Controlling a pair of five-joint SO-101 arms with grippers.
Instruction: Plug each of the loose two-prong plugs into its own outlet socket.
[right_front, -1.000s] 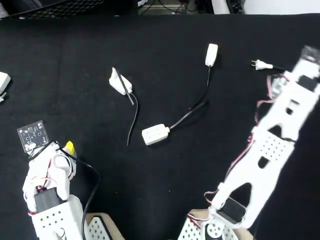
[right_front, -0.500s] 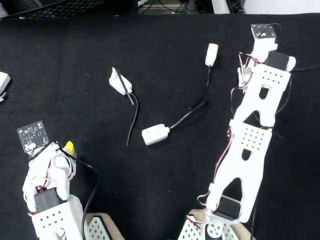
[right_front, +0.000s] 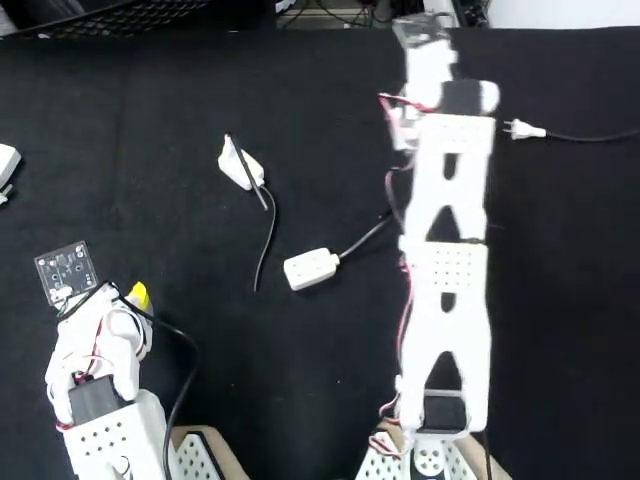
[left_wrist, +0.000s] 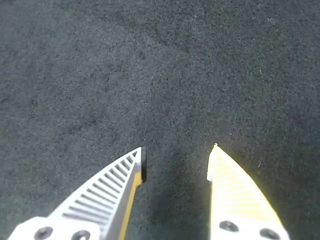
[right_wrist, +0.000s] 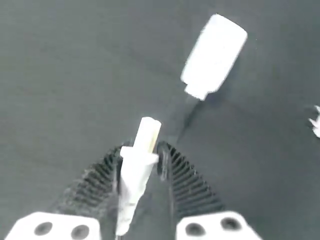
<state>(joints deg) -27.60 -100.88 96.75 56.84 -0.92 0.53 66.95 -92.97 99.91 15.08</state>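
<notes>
The right arm has swung across the black worktop (right_front: 150, 80) within the last second. Its gripper (right_wrist: 140, 149), clamped on a white two-prong plug (right_wrist: 135, 170), now hangs near one of the white sockets (right_wrist: 214, 54), so insertion looks close. The left gripper (left_wrist: 177, 148) sits parted and empty, far from that socket.

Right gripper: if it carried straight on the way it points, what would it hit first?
Probably the black cloth just beside the white socket; the plug it grips leads and aims slightly off the socket. Depth is unclear.
</notes>
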